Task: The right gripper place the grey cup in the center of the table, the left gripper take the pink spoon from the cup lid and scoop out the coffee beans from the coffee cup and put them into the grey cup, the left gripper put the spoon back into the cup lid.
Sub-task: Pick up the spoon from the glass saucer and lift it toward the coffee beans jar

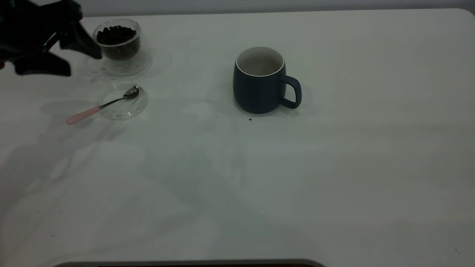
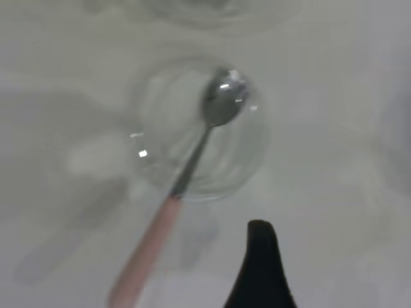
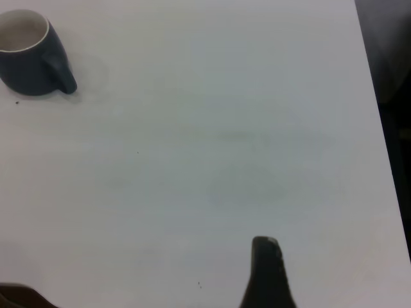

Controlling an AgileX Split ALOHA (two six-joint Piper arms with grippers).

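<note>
The grey cup (image 1: 259, 83) stands upright near the table's (image 1: 334, 167) middle, handle to the right; it also shows in the right wrist view (image 3: 29, 54). The coffee cup (image 1: 120, 50) holds coffee beans (image 1: 115, 34) at the far left. In front of it lies the cup lid (image 1: 126, 109) with the pink spoon (image 1: 100, 107) resting bowl-in, handle sticking out over the rim. My left gripper (image 1: 83, 63) hovers open and empty just left of the coffee cup, above the spoon (image 2: 192, 160) and lid (image 2: 237, 160). My right gripper (image 3: 141, 289) is open over bare table, far from the cup.
A few dark specks lie on the table near the grey cup's base (image 1: 250, 119). The table's far edge runs close behind the coffee cup. In the right wrist view the table's edge (image 3: 376, 128) shows beside the gripper.
</note>
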